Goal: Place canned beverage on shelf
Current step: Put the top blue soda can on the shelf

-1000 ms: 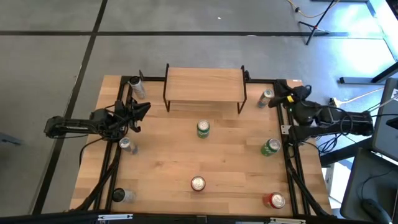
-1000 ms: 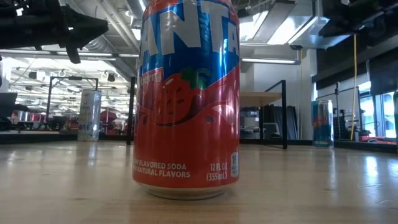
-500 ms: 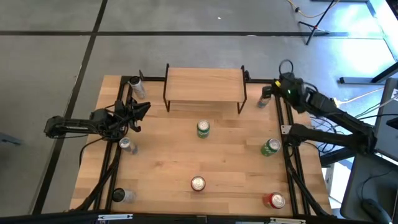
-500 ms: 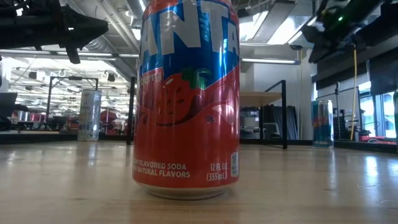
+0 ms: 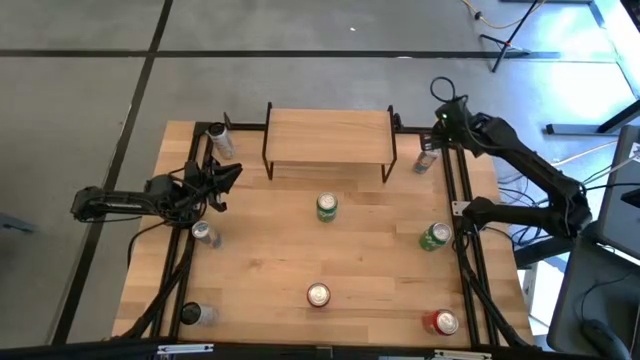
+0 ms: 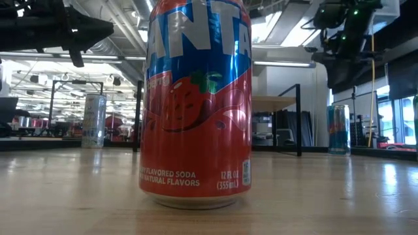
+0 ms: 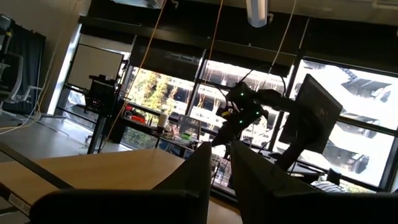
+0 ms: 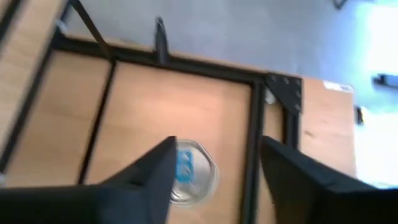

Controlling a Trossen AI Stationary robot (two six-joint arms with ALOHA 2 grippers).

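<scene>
In the upper right of the high view the right claw [image 5: 440, 122] hangs with fingers spread straight above a blue-marked can [image 8: 188, 170], which stands upright just beside the shelf [image 5: 329, 136]'s right legs. The left claw [image 5: 232, 173], slightly open, waits at centre left, farther off. Around them, more cans dot the wooden counter [image 5: 260, 265], with grey floor beyond.

Robotics lab / industrial test space, not a home. Bare grey concrete floor [image 5: 90, 90] w/ dark seams around a light wood worktable [image 5: 260, 260] on a black metal frame. Exposed silver ceiling ducts [image 6: 124, 26], strip lights, big glazed windows [image 7: 348, 124], a dark monitor [image 7: 311, 118], loose cables on the floor [image 5: 500, 15].
</scene>
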